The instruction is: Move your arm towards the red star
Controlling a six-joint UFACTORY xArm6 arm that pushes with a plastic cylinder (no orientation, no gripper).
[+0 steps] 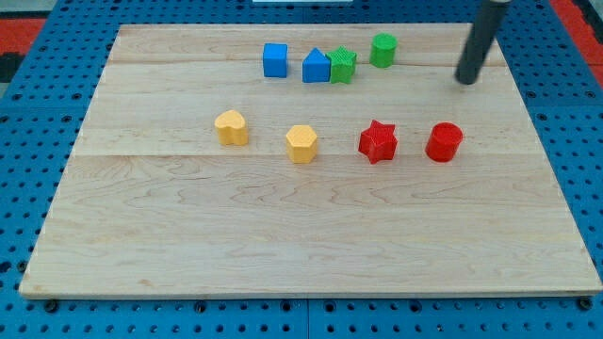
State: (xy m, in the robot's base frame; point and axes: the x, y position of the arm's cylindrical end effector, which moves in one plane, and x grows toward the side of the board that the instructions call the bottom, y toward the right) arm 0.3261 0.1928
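The red star (pixel 378 141) lies on the wooden board, right of the middle. My tip (pixel 466 81) is at the view's upper right, above and to the right of the red star, well apart from it. The red cylinder (pixel 444 142) sits just right of the star, below my tip. No block touches the tip.
A yellow heart-like block (pixel 231 127) and a yellow hexagon (pixel 301 143) lie left of the star. Near the top are a blue cube (pixel 275 59), a blue triangular block (pixel 316 66), a green star (pixel 343 66) and a green cylinder (pixel 382 50). The board's edge (pixel 311 298) meets blue pegboard.
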